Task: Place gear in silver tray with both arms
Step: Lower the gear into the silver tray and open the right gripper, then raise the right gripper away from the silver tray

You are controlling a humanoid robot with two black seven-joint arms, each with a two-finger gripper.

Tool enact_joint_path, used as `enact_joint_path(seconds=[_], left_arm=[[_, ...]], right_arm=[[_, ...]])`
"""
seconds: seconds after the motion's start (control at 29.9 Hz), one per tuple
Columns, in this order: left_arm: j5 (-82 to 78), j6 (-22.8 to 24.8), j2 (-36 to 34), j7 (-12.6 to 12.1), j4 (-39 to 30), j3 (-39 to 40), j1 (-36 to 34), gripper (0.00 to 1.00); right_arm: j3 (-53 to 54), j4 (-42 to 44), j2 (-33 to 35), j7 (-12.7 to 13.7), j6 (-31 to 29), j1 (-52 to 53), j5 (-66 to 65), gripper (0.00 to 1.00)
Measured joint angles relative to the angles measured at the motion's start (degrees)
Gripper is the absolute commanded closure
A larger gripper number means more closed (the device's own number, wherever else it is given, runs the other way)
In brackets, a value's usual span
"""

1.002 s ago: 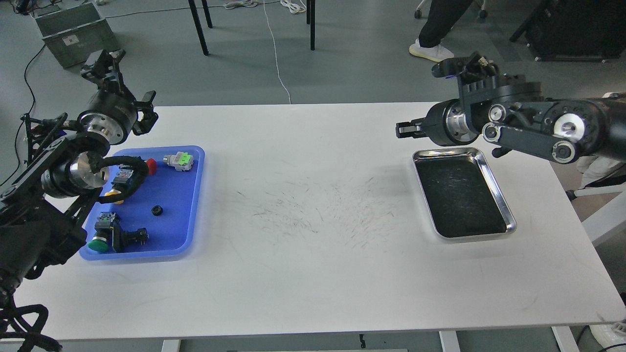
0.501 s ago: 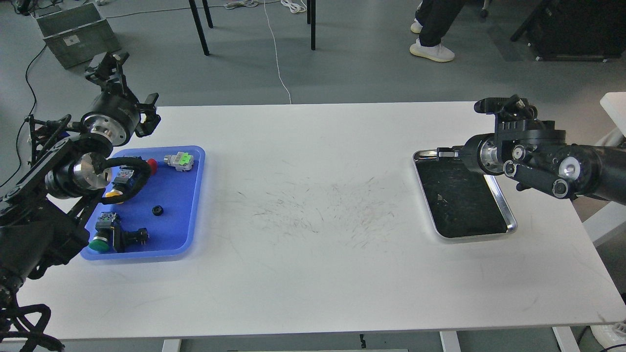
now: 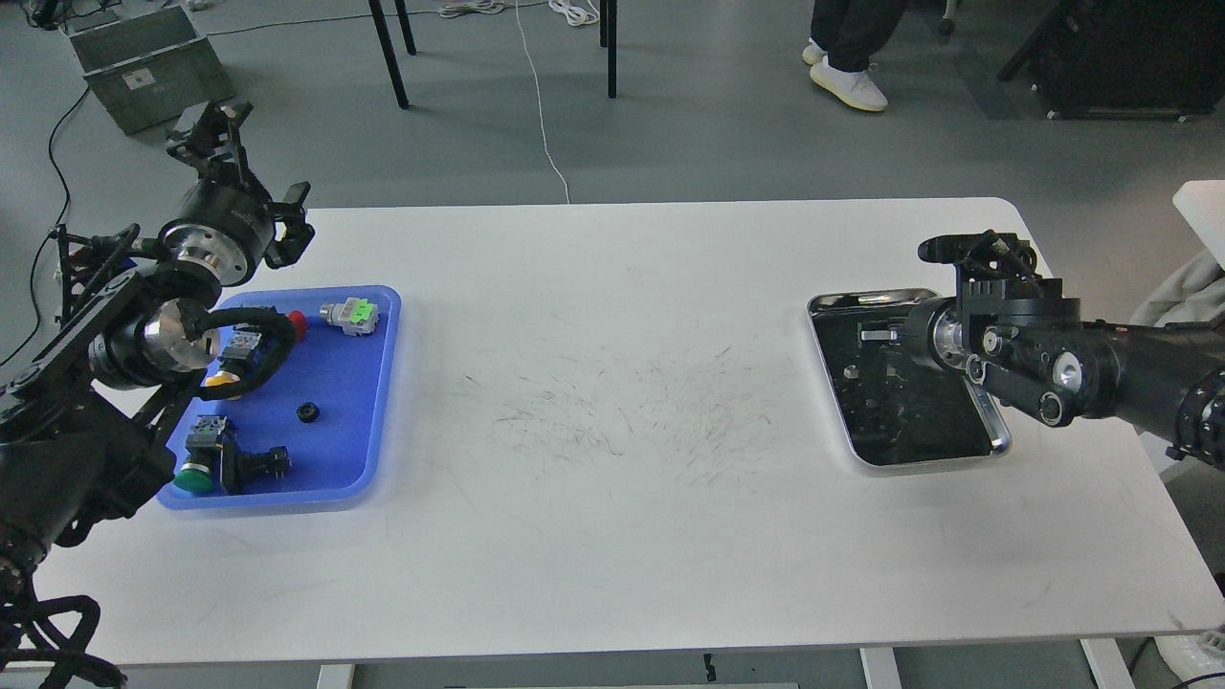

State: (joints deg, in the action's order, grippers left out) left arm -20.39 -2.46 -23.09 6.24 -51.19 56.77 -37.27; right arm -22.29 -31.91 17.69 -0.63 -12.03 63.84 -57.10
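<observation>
Head view of a white bench (image 3: 612, 536) with a blue tray (image 3: 359, 459) at the left and the silver tray (image 3: 995, 442) at the right, the two well apart. The gear (image 3: 307, 412), a small black toothed ring, lies flat on the floor of the blue tray near its middle, apart from the push-button switches around it: a green-topped one (image 3: 352, 314) toward the far edge and a green-capped one (image 3: 206, 466) toward the near-left corner.

The left claw (image 3: 211, 129) is raised beyond the far-left corner of the bench, above and behind the blue tray; the gear lies below it, toward the viewer and slightly to its right. Its fingers point up and away and appear spread somewhat, with nothing between them. The left arm is by far the nearer to the gear, so the pick-up would fall to it, calling for a descent into the blue tray between the switches.

The right claw (image 3: 876, 335) reaches over the far half of the silver tray, pointing left. It is seen nearly end-on against the dark tray bottom, so whether it is open or closed cannot be told, nor whether it touches the tray; nothing is visibly held. The silver tray's long axis runs from far to near, tilted slightly, and it holds no gear.
</observation>
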Motion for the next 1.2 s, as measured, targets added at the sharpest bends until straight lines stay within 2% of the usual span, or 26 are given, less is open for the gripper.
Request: enact_joint_path(seconds=[0.1, 0.13, 0.27, 0.4, 0.43, 0.47, 0.5, 0.7, 0.84, 0.97, 1.07, 1.2], left_arm=[[0.0, 0.0, 0.0, 0.0, 0.0, 0.0, 0.01, 0.02], [0.0, 0.0, 0.0, 0.0, 0.0, 0.0, 0.02, 0.02], [0.0, 0.0, 0.0, 0.0, 0.0, 0.0, 0.09, 0.02], [0.0, 0.0, -0.1, 0.0, 0.0, 0.0, 0.09, 0.02], [-0.03, 0.0, -0.1, 0.0, 0.01, 0.0, 0.09, 0.02], [-0.06, 0.0, -0.1, 0.0, 0.02, 0.0, 0.09, 0.02], [-0.08, 0.0, -0.12, 0.0, 0.03, 0.0, 0.08, 0.02], [-0.16, -0.08, -0.25, -0.1, 0.04, -0.05, -0.06, 0.02], [-0.63, -0.09, -0.41, -0.28, 0.04, -0.09, -0.23, 0.02], [-2.39, -0.08, -0.54, -0.84, 0.04, -0.09, -0.46, 0.02], [-4.33, 0.03, -0.94, -1.01, -0.14, -0.09, -0.64, 0.02], [-6.32, 0.5, -3.42, -1.1, -1.12, -0.62, -0.65, 0.02]], right_arm=[[0.02, 0.04, -0.01, -0.06, 0.04, -0.38, 0.01, 0.96], [0.03, 0.04, -0.02, -0.07, 0.09, -0.45, 0.02, 0.9], [0.05, 0.04, -0.02, -0.08, 0.68, -0.69, 0.05, 0.48], [0.1, -0.2, -0.02, -0.14, 1.12, -0.57, 0.29, 0.42], [0.13, -0.26, -0.02, -0.25, 1.13, -0.4, 0.34, 0.35], [0.17, -0.31, -0.02, -0.46, 1.14, -0.19, 0.4, 0.21], [0.22, -0.36, -0.02, -0.68, 1.14, -0.05, 0.45, 0.17], [1.78, -1.1, 0.39, -1.08, 1.31, 0.75, 0.81, 0.13], [7.36, -2.43, 1.6, -1.13, 1.39, 1.7, 0.93, 0.13], [18.21, -5.64, 4.53, -1.13, 1.28, 2.59, 1.29, 0.13], [30.17, -9.28, 7.0, -1.13, 0.91, 2.4, 2.41, 0.13], [45.19, -11.67, 8.14, -1.12, 0.28, 0.31, 12.3, 0.12]])
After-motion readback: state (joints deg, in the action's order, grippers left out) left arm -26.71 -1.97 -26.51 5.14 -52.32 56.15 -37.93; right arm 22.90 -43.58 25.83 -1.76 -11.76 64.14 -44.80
